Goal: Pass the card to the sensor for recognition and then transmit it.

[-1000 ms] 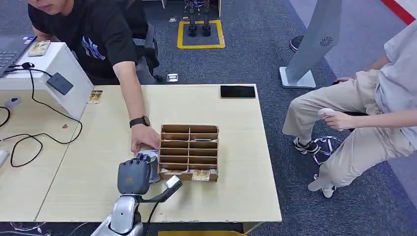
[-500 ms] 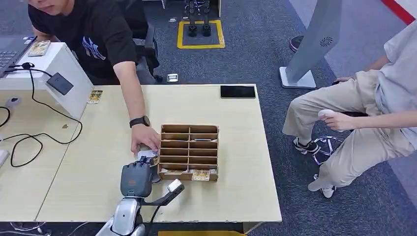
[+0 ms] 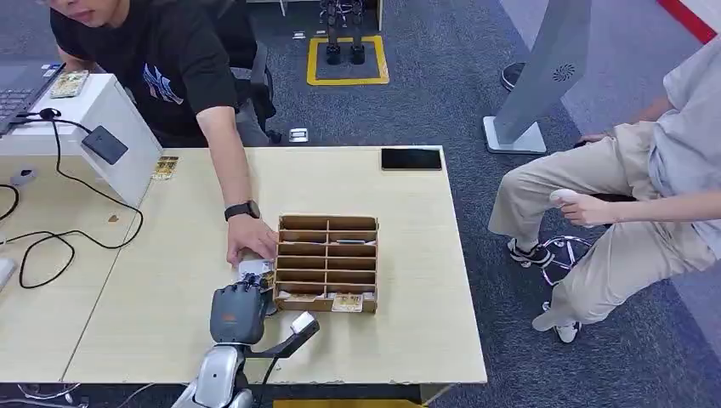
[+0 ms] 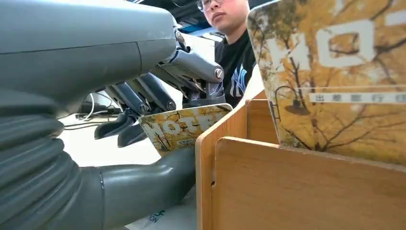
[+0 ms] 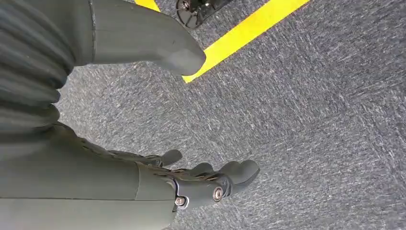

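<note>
Card (image 4: 184,127) with a yellow autumn-tree print sits pinched between the thick grey thumb and dark fingers (image 4: 143,98) of the robot's left hand (image 3: 237,310), just beside the near left corner of a brown wooden divided card box (image 3: 326,263) on the pale wooden table (image 3: 408,297). In the left wrist view the card lies close against the box's outer wall, tilted, with a second card of the same yellow print (image 4: 335,76) standing upright in the box's nearest slot. A person in a black T-shirt (image 3: 161,59) reaches across the table, a hand (image 3: 249,241) with a black wristwatch resting near the box's left side, just beyond the robot's hand. The robot's right hand (image 5: 191,182) hangs over grey carpet beside a yellow floor line (image 5: 239,33), holding nothing, fingers loosely apart. At the table's far left stands a white angled stand with a small dark sensor pad (image 3: 104,144) and black cables (image 3: 51,229); a black phone (image 3: 411,158) lies at the far edge. Another person in light trousers (image 3: 629,221) sits to the right.
</note>
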Action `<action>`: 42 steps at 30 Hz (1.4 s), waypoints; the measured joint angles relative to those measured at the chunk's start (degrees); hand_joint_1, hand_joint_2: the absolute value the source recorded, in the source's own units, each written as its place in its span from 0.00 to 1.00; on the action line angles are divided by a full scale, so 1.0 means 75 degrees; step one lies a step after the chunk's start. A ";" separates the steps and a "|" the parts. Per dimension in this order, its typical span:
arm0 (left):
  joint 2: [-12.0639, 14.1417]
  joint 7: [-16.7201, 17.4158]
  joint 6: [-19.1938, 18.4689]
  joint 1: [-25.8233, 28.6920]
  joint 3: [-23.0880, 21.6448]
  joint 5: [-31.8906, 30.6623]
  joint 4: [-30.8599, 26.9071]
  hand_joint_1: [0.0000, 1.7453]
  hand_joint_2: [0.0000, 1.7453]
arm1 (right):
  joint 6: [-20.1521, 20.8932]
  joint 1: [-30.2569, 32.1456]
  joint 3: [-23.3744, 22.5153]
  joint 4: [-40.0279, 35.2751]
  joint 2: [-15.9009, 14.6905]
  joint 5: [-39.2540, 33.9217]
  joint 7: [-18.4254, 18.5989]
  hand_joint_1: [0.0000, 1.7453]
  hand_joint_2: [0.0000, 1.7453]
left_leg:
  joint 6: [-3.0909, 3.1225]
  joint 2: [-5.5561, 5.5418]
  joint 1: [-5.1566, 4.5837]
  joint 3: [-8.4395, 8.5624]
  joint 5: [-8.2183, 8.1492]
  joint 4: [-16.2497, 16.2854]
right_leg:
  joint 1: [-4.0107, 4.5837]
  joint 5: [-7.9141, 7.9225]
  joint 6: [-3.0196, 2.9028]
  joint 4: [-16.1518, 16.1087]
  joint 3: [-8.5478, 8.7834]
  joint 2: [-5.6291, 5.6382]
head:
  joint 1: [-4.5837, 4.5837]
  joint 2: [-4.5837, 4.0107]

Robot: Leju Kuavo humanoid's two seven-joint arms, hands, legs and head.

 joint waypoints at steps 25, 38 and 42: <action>-0.0193 -0.0382 0.0012 0.0030 0.0446 0.0023 0.0050 1.00 1.00 | 0.0000 -0.0002 0.0000 0.0015 -0.0006 0.0017 0.0006 0.00 1.00 | 0.0000 -0.0001 0.0000 0.0029 0.0000 -0.0002 | 0.0000 0.0000 0.0000 0.0000 0.0029 -0.0002 | 0.0000 0.0000; -0.0621 -0.2088 0.0020 0.0486 0.1396 0.0580 -0.2408 0.64 1.00 | -0.0102 -0.0032 0.0000 0.0079 -0.0006 0.0137 -0.0050 0.00 1.00 | 0.0000 -0.0001 0.0000 0.0023 0.0000 -0.0002 | 0.0000 0.0000 0.0000 0.0000 0.0022 -0.0002 | 0.0000 0.0000; -0.0848 -0.2556 0.0012 0.0480 0.1705 0.0737 -0.2960 0.64 1.00 | -0.0102 -0.0044 0.0000 0.0093 -0.0006 0.0140 -0.0050 0.00 1.00 | 0.0000 -0.0001 0.0000 0.0023 0.0000 -0.0002 | 0.0000 0.0000 0.0000 -0.0001 0.0022 -0.0001 | 0.0000 0.0000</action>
